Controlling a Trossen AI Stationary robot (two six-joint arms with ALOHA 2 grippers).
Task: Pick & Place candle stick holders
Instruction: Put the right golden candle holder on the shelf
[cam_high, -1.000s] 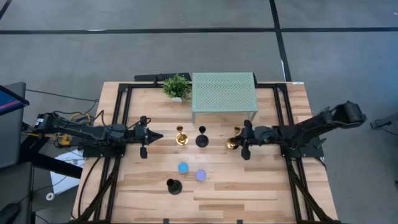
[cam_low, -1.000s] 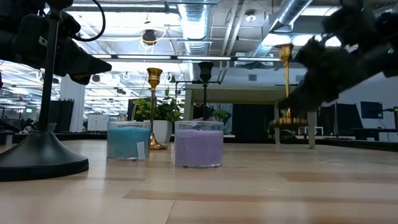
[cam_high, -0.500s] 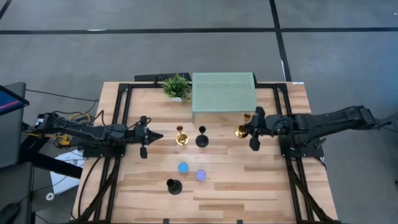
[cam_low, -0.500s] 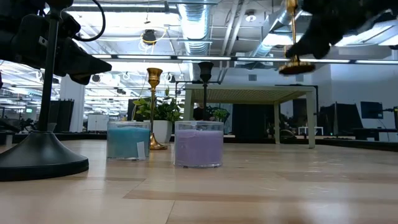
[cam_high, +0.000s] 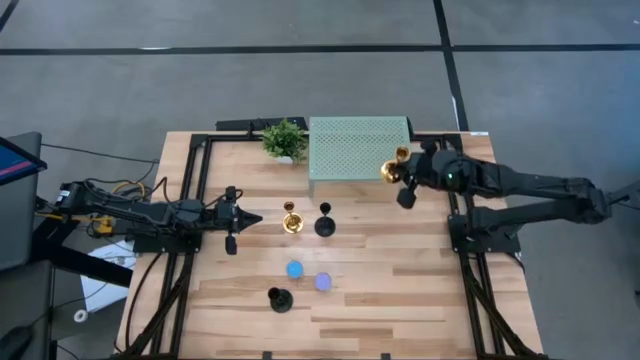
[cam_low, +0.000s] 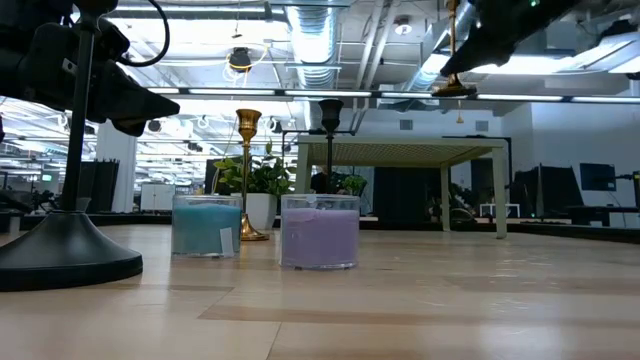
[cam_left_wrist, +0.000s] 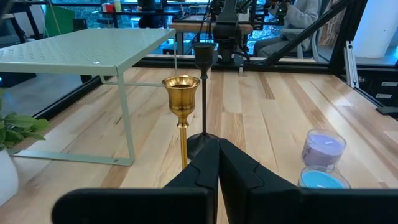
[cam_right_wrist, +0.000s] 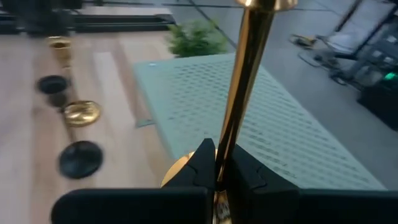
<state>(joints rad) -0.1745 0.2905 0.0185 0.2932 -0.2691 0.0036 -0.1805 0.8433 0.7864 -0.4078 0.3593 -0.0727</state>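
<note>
Carrying a shiny gold stemmed candle stick holder (cam_high: 390, 171) pinched by its stem, the right gripper (cam_high: 403, 180) hangs over the right edge of the pale green perforated metal shelf (cam_high: 355, 145) at upper centre of the high view; its fingers (cam_right_wrist: 202, 163) are clamped on the stem. To set it down well, I judge the arm should move further over the shelf top so the round base clears the edge, keep the stem upright, lower until the base sits flat, and only then release.

At the left of the high view, the left gripper (cam_high: 236, 220) waits well above the wooden counter (cam_high: 400, 280), fingers pressed together.

On the counter, mid-frame, stand a second gold stemmed holder (cam_high: 291, 220) and a black stemmed holder (cam_high: 324, 222); below them sit a low round blue holder (cam_high: 294, 269), a low round purple holder (cam_high: 323, 282) and another black stemmed holder (cam_high: 279, 298).
</note>
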